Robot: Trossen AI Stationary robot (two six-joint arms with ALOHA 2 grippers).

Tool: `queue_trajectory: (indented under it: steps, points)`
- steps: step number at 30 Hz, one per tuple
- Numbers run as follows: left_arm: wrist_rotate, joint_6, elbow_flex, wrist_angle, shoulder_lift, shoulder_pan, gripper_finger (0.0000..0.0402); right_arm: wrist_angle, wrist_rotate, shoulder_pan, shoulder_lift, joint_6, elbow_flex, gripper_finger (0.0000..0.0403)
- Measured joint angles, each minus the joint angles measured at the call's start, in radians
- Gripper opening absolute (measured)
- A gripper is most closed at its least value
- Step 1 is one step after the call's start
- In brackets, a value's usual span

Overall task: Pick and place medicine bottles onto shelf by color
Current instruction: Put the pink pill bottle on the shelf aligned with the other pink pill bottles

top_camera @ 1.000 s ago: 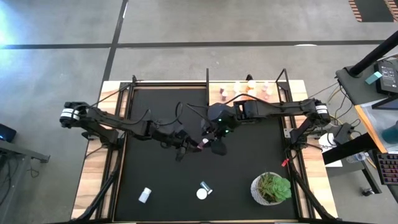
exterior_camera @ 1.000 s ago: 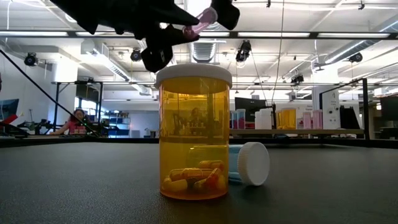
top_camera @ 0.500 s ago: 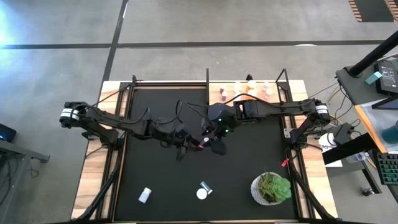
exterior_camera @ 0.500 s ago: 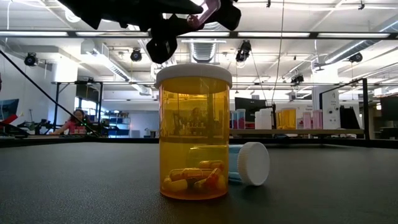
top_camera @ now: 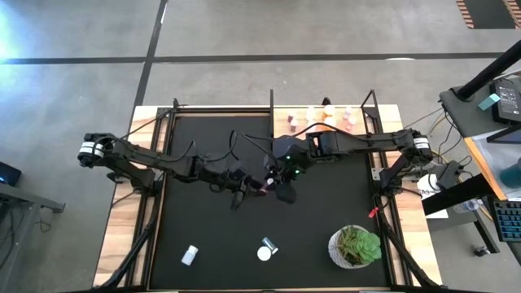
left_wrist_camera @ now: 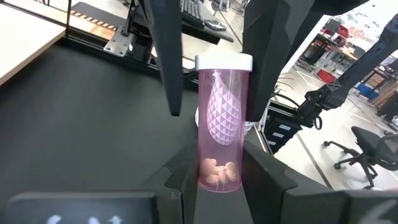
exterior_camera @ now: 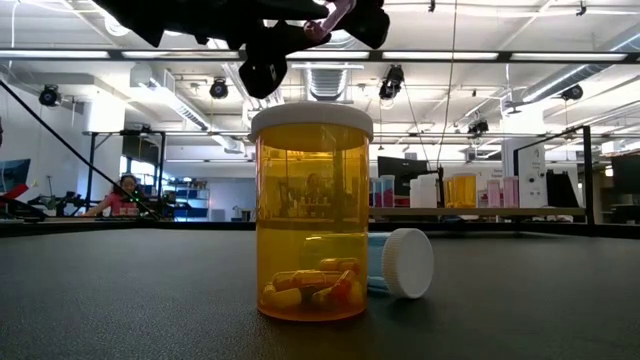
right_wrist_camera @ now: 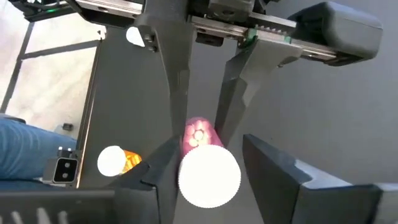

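- High view: the left tool [top_camera: 259, 187] clenches the pink bottle [top_camera: 265, 188] above the black mat [top_camera: 326, 203], well short of the shelf [top_camera: 321, 119].
- The right tool [top_camera: 272, 181] straddles that bottle's cap end; whether it is gripping cannot be told.

No text, label, brand, number or sign could be read in any of the views. The orange bottle [exterior_camera: 311, 212] at the centre of the low view carried no label, and the pink bottle [left_wrist_camera: 221, 124] in the middle of the left wrist view showed only its pills and the diamond-patterned plant pot behind it, with no lettering.
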Motion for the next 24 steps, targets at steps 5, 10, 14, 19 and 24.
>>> queue_trajectory:
  steps: [5, 10, 14, 19, 24]
  points:
    - [0.0, 0.0, 0.0, 0.0, 0.0, 0.0, 0.0084, 0.0, -0.001, 0.0, 0.0, 0.0, 0.0, 0.0133]
    - [0.0, 0.001, 0.0, 0.0, 0.0, 0.0, 0.0084, 0.001, -0.004, 0.0, 0.0, 0.0, 0.001, 0.0113]
    - [0.0, 0.002, 0.0, 0.0, 0.0, 0.0, 0.009, 0.001, -0.004, 0.0, 0.0, 0.016, 0.001, 0.0106]
    - [0.0, 0.008, 0.002, 0.0, 0.0, 0.0, 0.0121, 0.0, 0.0, -0.001, 0.0, 0.021, 0.001, 0.0105]
    - [-0.002, 0.009, 0.002, 0.009, 0.0, 0.001, 0.0158, -0.019, -0.002, -0.017, -0.003, 0.022, 0.002, 0.0104]
